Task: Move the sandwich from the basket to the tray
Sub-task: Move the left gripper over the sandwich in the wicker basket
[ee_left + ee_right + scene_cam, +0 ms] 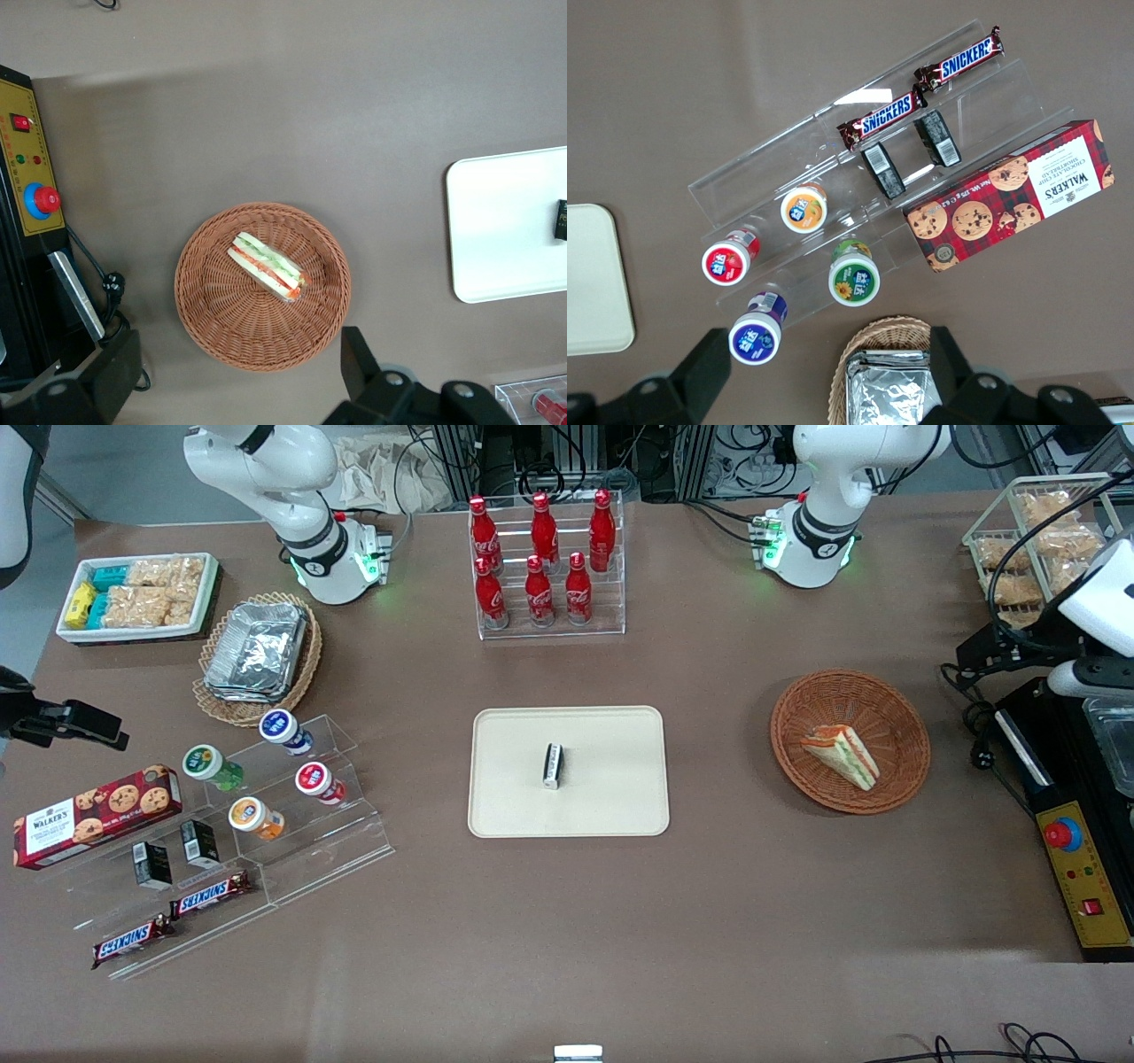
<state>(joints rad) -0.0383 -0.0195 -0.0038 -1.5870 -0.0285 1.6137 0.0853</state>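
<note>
Nearest the wrist camera, the gripper (235,390) hangs high above the basket (213,301), its two dark fingers (359,359) spread wide apart with nothing between them. Down in that basket lies the sandwich (266,265), on its side and untouched, so I'd say the reach has not yet begun. Next comes a descent over the wedge, jaws lined up across its flat bread faces. Well apart toward the table's middle waits the tray (611,726), a small black-and-white packet (553,766) on it.

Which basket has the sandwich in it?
The reddish-brown basket, under the open end effector, holds the sandwich. The paler basket holds foil trays.
</note>
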